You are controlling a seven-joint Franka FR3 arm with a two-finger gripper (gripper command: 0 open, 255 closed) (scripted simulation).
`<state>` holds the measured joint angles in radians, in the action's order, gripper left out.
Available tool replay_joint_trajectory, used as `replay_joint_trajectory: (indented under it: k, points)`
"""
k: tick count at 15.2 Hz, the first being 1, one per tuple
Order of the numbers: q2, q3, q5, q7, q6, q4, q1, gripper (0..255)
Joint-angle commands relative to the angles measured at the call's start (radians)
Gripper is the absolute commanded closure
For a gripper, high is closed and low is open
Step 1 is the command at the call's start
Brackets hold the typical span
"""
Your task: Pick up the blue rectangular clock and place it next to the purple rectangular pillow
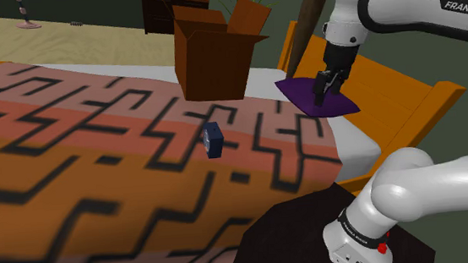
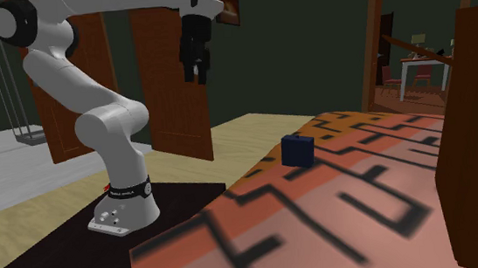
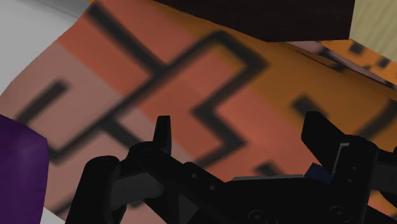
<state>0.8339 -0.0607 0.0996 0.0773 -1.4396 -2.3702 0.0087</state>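
Note:
The blue rectangular clock (image 1: 213,141) stands upright on the patterned bed cover (image 1: 99,161), near the middle of the bed. It also shows in the second exterior view as a dark blue block (image 2: 297,150). The purple pillow (image 1: 310,100) lies at the bed's corner, toward the shoulder view's right. My gripper (image 1: 327,88) hangs in the air over the bed cover, well apart from the clock. In the wrist view the gripper (image 3: 245,137) is open with nothing between its fingers (image 3: 163,133). There the pillow (image 3: 19,159) sits beside one finger, and a small blue patch (image 3: 317,172) peeks past the other.
A tall brown open box (image 1: 214,56) stands on the bed behind the clock. The orange bed frame (image 1: 413,105) edges the corner by the pillow. My dark stand (image 2: 80,246) sits beside the bed. Wooden doors (image 2: 172,81) stand behind the arm.

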Motion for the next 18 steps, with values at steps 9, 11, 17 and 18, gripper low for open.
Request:
replay_joint_trajectory:
  k: [9, 11, 17, 18]
  points:
    - [-0.201, -0.074, -0.080, 0.139, -0.242, -0.025, 0.006, 0]
    - [-0.262, -0.091, -0.093, 0.172, -0.301, -0.018, 0.007, 0]
    - [-0.463, -0.142, -0.116, 0.267, -0.462, 0.039, 0.006, 0]
    - [-0.498, -0.150, -0.116, 0.282, -0.486, 0.053, 0.006, 0]
